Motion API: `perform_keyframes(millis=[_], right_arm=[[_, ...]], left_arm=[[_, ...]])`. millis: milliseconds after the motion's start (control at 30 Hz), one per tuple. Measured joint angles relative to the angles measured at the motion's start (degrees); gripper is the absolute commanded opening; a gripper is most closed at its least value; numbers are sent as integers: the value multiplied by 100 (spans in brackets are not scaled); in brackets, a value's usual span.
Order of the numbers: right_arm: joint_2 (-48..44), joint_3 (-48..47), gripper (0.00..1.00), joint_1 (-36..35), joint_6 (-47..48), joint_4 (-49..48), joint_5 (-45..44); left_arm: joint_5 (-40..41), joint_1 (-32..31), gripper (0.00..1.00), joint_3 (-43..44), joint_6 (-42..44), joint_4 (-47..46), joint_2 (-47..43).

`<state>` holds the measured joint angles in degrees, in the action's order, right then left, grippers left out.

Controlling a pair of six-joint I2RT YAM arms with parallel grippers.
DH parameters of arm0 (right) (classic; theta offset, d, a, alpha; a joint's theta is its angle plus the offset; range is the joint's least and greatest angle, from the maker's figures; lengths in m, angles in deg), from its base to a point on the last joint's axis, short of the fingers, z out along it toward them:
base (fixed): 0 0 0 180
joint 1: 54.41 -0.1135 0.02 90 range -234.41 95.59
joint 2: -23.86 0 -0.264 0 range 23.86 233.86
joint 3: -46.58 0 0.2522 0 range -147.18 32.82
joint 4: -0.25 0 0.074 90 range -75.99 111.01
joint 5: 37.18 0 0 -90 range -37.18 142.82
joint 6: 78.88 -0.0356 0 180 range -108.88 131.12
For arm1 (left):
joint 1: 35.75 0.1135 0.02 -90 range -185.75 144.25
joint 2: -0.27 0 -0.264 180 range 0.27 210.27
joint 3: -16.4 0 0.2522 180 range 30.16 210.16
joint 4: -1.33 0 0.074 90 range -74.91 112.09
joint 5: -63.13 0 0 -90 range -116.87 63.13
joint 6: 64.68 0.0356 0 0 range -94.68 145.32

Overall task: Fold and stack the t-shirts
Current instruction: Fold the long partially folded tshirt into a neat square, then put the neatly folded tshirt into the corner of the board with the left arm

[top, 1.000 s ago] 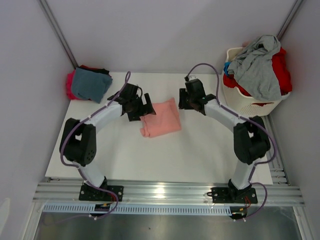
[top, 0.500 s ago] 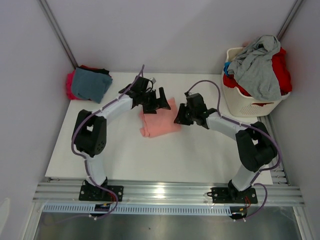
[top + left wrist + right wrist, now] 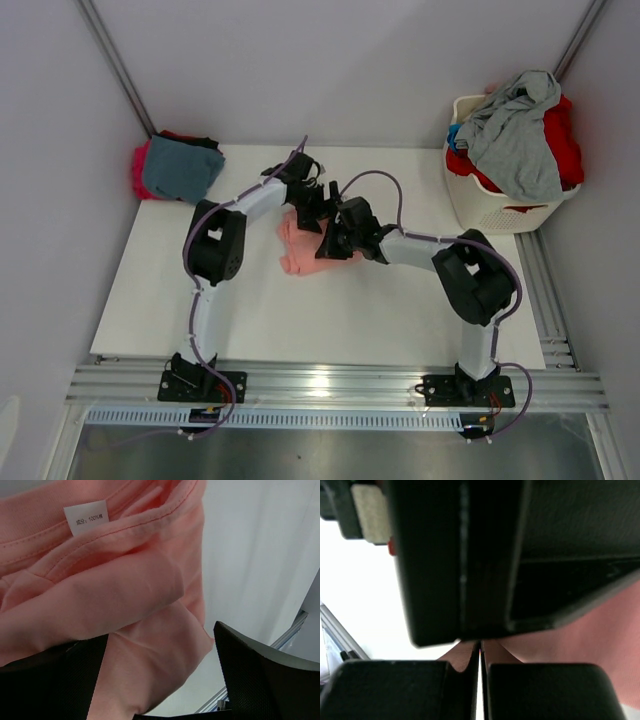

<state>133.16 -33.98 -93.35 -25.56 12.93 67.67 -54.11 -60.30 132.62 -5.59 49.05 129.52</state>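
Observation:
A folded salmon-pink t-shirt (image 3: pixel 298 250) lies mid-table, its white label (image 3: pixel 86 517) showing in the left wrist view. My left gripper (image 3: pixel 318 205) hovers at the shirt's far part, open, and a thick fold of the pink t-shirt (image 3: pixel 150 665) sits between its fingers (image 3: pixel 260 675). From the right, my right gripper (image 3: pixel 335 238) reaches in over the shirt's middle. Its jaws are shut to a thin slit, with pink cloth (image 3: pixel 600 640) just beyond the tips. Whether any cloth is pinched there does not show. A black part of the left gripper (image 3: pixel 470 555) fills the view above.
A white slotted basket (image 3: pixel 478 208) at the back right is heaped with grey (image 3: pixel 515 130) and red (image 3: pixel 565 135) shirts. At the back left corner a teal-blue shirt (image 3: pixel 180 168) rests on magenta cloth (image 3: pixel 140 172). Metal rails run along the near edge.
Both arms have swung inward over the pink shirt, the left from its left side to its far part. The right gripper moved left over the shirt's middle and shut.

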Motion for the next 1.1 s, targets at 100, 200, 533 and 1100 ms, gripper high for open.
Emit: perform_keyframes(millis=[100,200,533,1100], right_arm=[[74,-68,0,-4,13,-7,-26],[76,-127,0,-55,33,22,-90],[74,-299,0,-459,435,619,-817],[-201,-44,0,-136,546,1335,-1849]], left_arm=[[7,39,91,111,7,138,63],[7,85,91,140,52,221,63],[24,380,91,-247,57,245,-157],[796,638,90,-3344,-450,-136,-2382]])
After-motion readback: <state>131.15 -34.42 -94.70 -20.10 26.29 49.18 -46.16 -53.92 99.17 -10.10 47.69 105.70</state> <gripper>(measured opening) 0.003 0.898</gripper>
